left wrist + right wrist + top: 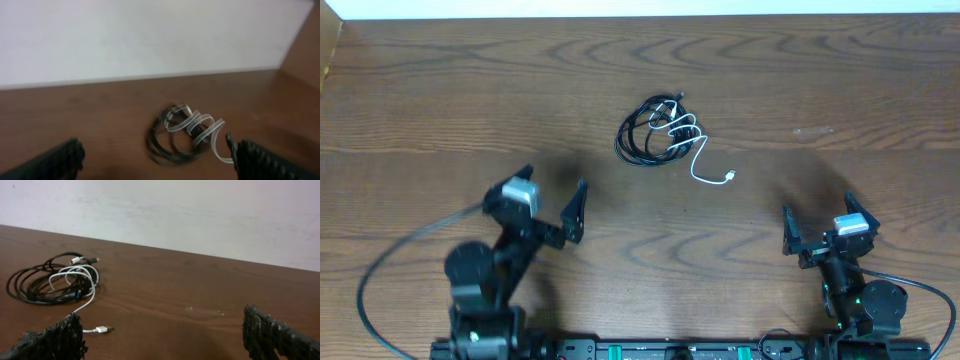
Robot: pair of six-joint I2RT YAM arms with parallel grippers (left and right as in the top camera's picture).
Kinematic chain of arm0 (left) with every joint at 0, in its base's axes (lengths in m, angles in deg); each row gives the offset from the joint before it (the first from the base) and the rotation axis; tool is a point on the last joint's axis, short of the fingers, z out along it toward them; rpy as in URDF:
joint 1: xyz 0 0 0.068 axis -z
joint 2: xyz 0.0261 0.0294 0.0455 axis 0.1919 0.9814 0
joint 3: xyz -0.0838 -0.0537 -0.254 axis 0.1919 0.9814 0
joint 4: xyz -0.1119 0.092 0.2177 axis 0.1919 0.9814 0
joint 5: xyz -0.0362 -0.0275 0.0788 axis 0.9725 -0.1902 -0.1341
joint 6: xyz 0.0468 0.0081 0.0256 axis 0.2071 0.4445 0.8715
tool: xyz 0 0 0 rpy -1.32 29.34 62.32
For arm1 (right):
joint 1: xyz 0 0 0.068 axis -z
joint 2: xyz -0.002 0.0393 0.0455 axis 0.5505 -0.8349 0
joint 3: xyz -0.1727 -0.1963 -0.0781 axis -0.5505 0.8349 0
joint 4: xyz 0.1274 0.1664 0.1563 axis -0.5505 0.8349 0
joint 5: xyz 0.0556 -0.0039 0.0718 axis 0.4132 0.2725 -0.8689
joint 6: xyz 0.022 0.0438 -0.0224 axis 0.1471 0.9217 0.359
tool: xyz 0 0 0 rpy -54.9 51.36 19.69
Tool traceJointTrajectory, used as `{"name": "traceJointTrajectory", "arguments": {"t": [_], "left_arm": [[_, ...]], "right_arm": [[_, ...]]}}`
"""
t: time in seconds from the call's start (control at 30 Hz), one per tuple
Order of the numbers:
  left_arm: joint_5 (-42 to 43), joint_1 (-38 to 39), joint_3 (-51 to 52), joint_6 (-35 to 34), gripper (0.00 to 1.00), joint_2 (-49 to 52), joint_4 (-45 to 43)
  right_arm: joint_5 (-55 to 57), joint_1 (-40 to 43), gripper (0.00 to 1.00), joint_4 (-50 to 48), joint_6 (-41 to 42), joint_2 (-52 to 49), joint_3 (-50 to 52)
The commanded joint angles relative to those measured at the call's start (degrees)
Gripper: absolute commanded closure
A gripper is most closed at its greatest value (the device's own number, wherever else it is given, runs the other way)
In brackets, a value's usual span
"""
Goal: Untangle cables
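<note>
Cables (658, 132) number two: one black cable (636, 138) coiled, one white cable (697, 156) looped through it. Left gripper (552, 190) and right gripper (818, 212), two in all, both gape wide, empty.

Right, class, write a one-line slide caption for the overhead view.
Black cable and white cable lie tangled together; left gripper and right gripper open, touching neither.

Both arms are black: the left arm (478, 270) and the right arm (876, 306). Each wrist carries a light grey camera block (520, 192). The left gripper (555, 190) and the right gripper (818, 213) each have two black fingers. The wrist views show their ribbed pads (260, 160). A thick black cable (385, 258) loops out on the left arm's left side. Green markings (617, 351) dot the near base rail (670, 349).
</note>
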Motion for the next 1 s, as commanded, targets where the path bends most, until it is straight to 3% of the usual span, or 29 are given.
{"name": "traceJointTrajectory", "arguments": {"t": [0.0,0.2,0.37,0.67,0.97], "left_arm": [[7.13,0.22,-9.77,-0.55,0.03,8.63,4.07],[7.56,0.24,-33.75,0.26,0.03,25.53,27.78],[7.02,0.22,-49.77,5.73,0.02,35.26,45.92],[7.67,0.22,-52.81,6.12,0.02,38.66,48.92],[7.65,0.22,-52.81,5.49,0.03,38.66,53.0]], "right_arm": [[-0.13,-0.13,0.01,0.2,0.61,0.37,0.11],[-0.13,-0.13,0.01,0.22,0.61,0.37,0.11],[-0.13,-0.13,0.01,0.22,0.61,0.37,0.11],[-0.57,-0.15,0.01,0.22,0.66,0.37,0.09],[-19.19,-0.17,0.01,-0.7,4.33,0.37,0.09]]}}
